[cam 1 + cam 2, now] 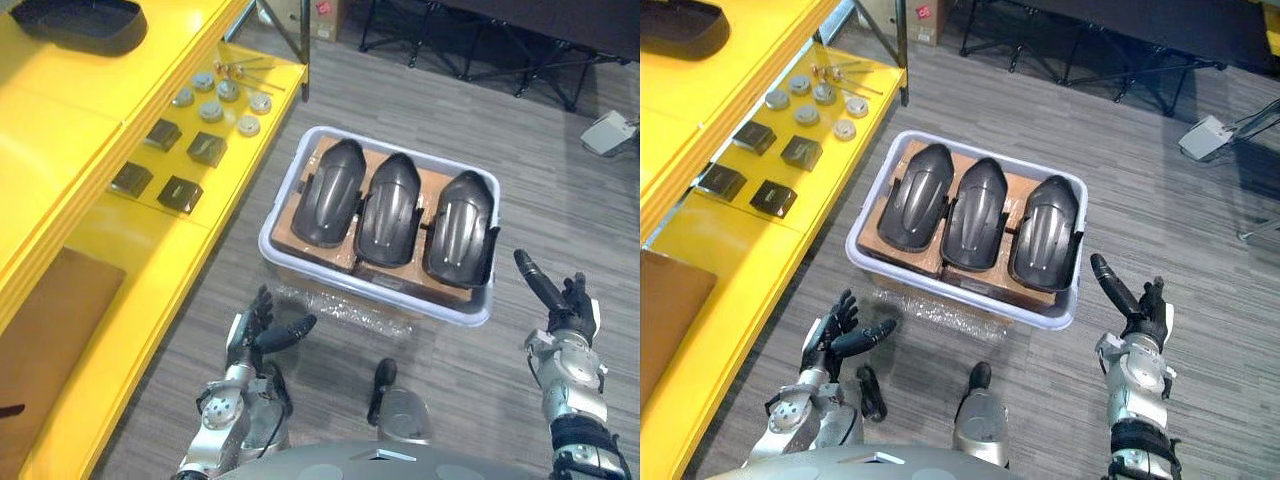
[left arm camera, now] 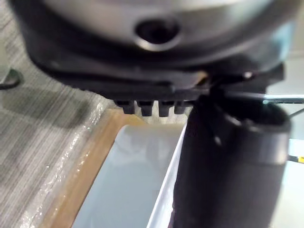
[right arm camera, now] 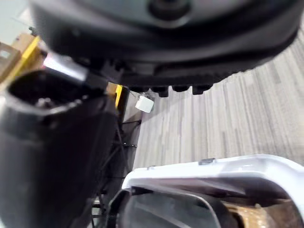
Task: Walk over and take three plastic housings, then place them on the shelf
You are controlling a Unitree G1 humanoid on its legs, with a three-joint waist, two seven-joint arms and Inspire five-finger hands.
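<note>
Three dark plastic housings lie side by side on cardboard in a white bin [image 1: 283,262] on the floor: left housing [image 1: 329,193], middle housing [image 1: 388,209], right housing [image 1: 459,226]. My left hand [image 1: 258,332] hovers open in front of the bin's near left corner, fingers relaxed, holding nothing. Near the bin's front right corner, my right hand [image 1: 565,308] is open with fingers straight, also empty. The right wrist view shows the bin's rim [image 3: 213,171] and a housing [image 3: 166,211] just past the hand. A yellow shelf [image 1: 90,150] runs along my left.
On the shelf's lower level lie several round metal discs [image 1: 211,110] and several small dark blocks [image 1: 180,191]. A black tray [image 1: 85,22] sits on its upper level. A crinkled plastic sheet [image 1: 345,310] lies before the bin. Black stand legs [image 1: 470,45] and a white box [image 1: 608,131] are farther off.
</note>
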